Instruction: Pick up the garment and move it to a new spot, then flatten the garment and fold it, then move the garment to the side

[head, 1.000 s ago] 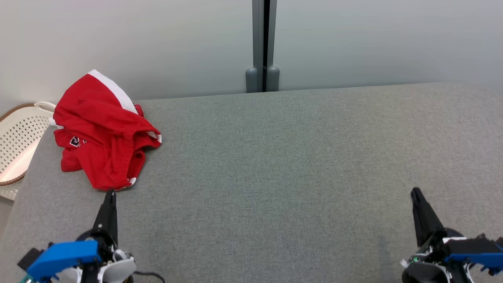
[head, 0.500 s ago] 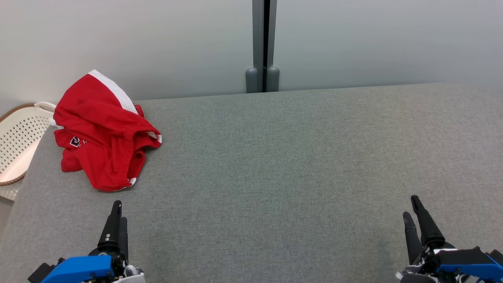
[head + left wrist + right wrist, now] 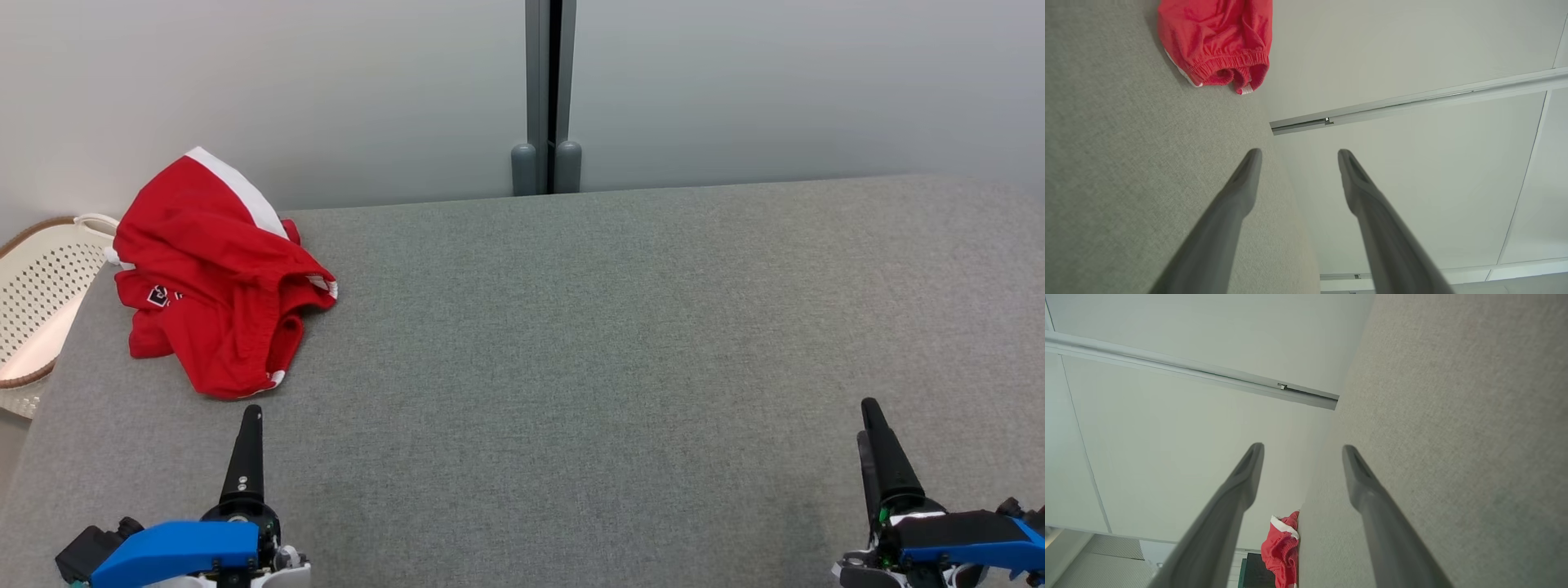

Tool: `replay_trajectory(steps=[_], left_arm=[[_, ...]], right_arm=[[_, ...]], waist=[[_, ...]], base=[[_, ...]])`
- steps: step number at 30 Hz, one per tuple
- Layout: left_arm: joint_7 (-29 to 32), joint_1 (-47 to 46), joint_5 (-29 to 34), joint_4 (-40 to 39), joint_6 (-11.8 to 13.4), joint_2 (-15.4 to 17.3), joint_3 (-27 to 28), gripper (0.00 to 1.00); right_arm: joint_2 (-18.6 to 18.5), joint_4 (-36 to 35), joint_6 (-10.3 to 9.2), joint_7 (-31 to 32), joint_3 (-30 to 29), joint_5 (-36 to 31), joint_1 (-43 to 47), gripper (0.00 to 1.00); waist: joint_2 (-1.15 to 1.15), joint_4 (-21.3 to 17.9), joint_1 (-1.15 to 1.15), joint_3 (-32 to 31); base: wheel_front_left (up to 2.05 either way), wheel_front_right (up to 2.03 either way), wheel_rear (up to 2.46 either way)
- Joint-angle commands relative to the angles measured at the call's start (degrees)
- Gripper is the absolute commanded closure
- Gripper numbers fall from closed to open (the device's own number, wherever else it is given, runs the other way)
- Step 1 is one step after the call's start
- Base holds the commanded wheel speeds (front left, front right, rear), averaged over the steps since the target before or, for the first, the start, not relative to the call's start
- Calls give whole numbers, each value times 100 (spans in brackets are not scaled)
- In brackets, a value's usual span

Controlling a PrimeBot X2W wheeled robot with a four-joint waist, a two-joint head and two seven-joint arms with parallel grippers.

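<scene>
The garment (image 3: 214, 286) is a red piece of clothing with white trim, lying crumpled at the far left corner of the grey table (image 3: 588, 343). It also appears in the left wrist view as the garment (image 3: 1216, 45) and in the right wrist view as the garment (image 3: 1282, 547). My left gripper (image 3: 249, 425) hovers near the front left, just short of the garment's near hem, open and empty. At the front right my right gripper (image 3: 872, 425) is open with nothing between its fingers. The wrist views show the left gripper (image 3: 1298, 157) and the right gripper (image 3: 1302, 451) with jaws spread.
A cream perforated basket (image 3: 37, 302) stands off the table's left edge beside the garment. A pale wall with a grey vertical post (image 3: 547, 98) runs behind the table's far edge.
Both grippers have gone from partly open to fully open. Both shifted only slightly and stayed near the front edge. The garment has not moved.
</scene>
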Motion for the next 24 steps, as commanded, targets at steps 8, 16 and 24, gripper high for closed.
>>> replay_trajectory(steps=[8, 16, 24], left_arm=[[-228, -56, 1039, -366, 231, 38, -234, 0], [-389, -22, 1877, -436, 353, 41, -404, 0], [-538, 6, 2859, -361, 404, 43, -578, 0]], right_arm=[[-43, -316, 12, -235, 10, -1201, 33, 0], [-50, -500, 14, -393, 79, -2151, 94, 0], [-55, -612, 16, -542, 172, -2986, 148, 0]], waist=[[0, 10, 0, -12], [0, 18, 0, -19], [0, 24, 0, -31]], base=[[0, 0, 0], [0, 0, 0], [0, 0, 0]])
